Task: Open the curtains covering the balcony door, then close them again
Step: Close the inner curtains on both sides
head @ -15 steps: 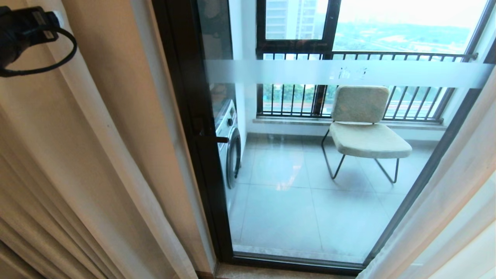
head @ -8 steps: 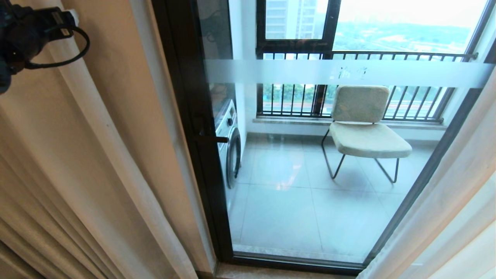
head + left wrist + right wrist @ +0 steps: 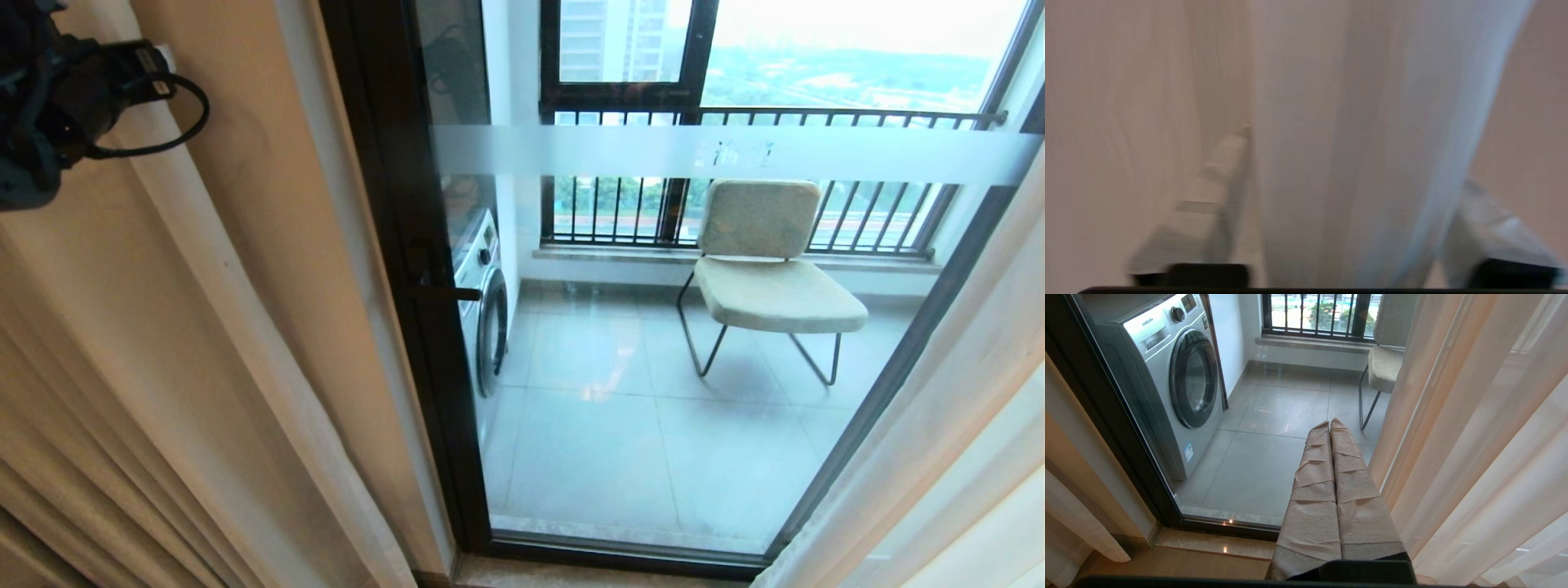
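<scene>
The curtains are drawn aside to both edges. At the left hang beige drapes [image 3: 73, 392] with a white sheer fold [image 3: 212, 278] running down them; a white sheer [image 3: 939, 457] hangs at the right. Between them the balcony door [image 3: 408, 245] is uncovered, showing its frosted band [image 3: 735, 153] and small handle [image 3: 457, 292]. My left arm [image 3: 57, 106] is high at the left against the curtain. My left gripper [image 3: 1355, 163] stands open with a sheer fold [image 3: 1355, 102] between its fingers [image 3: 1208, 204]. My right gripper [image 3: 1330, 424] is shut, empty, low before the glass, beside the right sheer [image 3: 1474, 437].
Behind the glass stand a washing machine [image 3: 486, 310] at the left and a beige chair [image 3: 767, 278] on a tiled floor, below a barred window [image 3: 735, 118]. A stone threshold [image 3: 1208, 543] runs along the door's dark bottom frame [image 3: 1224, 528].
In the head view my left arm has shifted right and a little lower along the left curtain. The door, the curtains and the right arm have stayed put.
</scene>
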Motion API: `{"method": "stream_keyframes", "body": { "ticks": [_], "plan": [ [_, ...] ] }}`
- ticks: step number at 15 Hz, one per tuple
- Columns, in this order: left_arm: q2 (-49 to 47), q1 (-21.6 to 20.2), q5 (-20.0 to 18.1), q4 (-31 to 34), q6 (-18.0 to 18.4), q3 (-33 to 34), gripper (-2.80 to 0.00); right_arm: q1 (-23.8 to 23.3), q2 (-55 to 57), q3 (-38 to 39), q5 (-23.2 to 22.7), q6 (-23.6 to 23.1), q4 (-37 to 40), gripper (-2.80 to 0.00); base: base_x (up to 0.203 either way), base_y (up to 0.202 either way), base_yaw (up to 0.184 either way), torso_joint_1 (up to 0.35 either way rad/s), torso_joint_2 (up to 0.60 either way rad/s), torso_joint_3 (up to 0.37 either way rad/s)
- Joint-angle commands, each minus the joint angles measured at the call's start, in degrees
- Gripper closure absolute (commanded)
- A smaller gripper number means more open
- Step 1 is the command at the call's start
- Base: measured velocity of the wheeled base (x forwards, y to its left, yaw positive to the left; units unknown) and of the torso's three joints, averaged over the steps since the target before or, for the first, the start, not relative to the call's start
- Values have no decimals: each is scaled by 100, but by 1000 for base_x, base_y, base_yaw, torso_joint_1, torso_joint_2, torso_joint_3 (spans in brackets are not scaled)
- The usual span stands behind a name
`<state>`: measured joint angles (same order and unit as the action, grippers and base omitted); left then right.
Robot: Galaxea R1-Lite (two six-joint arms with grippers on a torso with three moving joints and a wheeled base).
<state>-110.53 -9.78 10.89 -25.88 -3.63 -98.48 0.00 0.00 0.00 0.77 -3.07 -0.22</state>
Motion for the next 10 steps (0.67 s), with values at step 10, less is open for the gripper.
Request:
{"method": "stream_keyframes", "body": {
  "ticks": [10],
  "plan": [
    [23, 112, 19, -391, -7, 21, 0, 0, 0, 0, 2, -9, -4, 0, 0, 0, 0, 0, 0, 0]
  ]
}}
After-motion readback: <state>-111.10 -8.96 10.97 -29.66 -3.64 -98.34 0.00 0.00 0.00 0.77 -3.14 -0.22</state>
